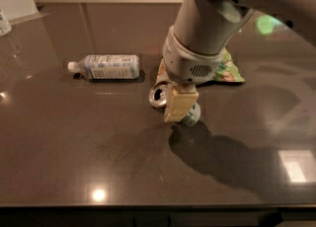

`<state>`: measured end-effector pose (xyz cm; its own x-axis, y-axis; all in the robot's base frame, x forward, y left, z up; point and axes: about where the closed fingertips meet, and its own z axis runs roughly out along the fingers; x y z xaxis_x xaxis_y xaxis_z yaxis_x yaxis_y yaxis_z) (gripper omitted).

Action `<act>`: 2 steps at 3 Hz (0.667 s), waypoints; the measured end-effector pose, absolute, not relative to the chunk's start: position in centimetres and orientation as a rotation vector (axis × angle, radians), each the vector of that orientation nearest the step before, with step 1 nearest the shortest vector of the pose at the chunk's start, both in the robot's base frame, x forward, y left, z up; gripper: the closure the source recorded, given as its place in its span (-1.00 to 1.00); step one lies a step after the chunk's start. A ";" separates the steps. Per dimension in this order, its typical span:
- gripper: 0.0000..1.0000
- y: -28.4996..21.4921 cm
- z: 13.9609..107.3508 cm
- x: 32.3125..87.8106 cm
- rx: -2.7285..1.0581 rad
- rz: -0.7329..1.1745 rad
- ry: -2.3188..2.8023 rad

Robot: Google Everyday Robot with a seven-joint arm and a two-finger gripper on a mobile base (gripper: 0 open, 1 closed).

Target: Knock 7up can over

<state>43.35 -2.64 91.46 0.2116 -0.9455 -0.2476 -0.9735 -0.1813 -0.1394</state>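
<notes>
7up can (159, 95) is tipped steeply over near the middle of the dark table (74, 162), top facing left, clamped by the closed fingers (180, 103) of the gripper (178, 111), just in front of the green snack bag (229, 70) and right of the lying plastic bottle (106, 66).

Dim, warm light falls from above onto the dark glossy table (59, 162), leaving 2 bright glare spots near its front edge. The gripper (180, 106), low over the table's middle against the 7up can (159, 95), throws a soft shadow forward-right, perhaps from a lamp behind-left.
</notes>
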 end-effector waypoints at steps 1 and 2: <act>1.00 -2.6 90.6 43.9 -2.287 0.073 1.824; 0.63 -2.4 90.0 44.3 -2.339 0.003 1.825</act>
<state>44.30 -2.41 90.02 0.2491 -0.9624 -0.1084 -0.9627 -0.2338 -0.1363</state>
